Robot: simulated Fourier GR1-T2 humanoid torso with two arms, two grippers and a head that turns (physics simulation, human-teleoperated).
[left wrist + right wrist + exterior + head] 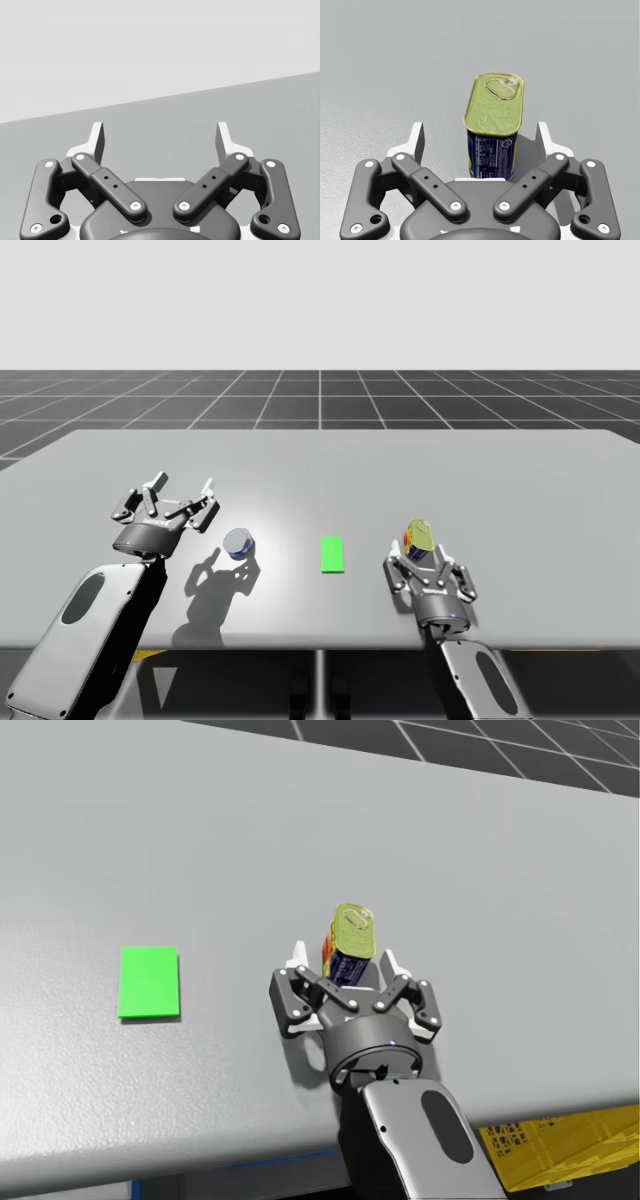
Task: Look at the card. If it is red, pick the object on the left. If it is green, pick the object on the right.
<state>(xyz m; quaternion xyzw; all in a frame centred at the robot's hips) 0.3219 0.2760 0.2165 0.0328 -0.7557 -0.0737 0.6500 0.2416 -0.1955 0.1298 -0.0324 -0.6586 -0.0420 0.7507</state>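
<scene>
Front edge of worktop [500,470], right side: my right tool [481,137] is released, fingers spread. The blue rectangular can [495,107] stands upright just ahead of the palm, between the fingers with a gap on each side. Its narrow face is toward the palm, so closing should meet the broad sides. Card [332,554] at mid-worktop is green, so the right object is correct. Farther left, my left tool [185,485] is released and empty, near the small round can [238,543].

Bright overhead light, soft shadows on the table [520,470]
</scene>
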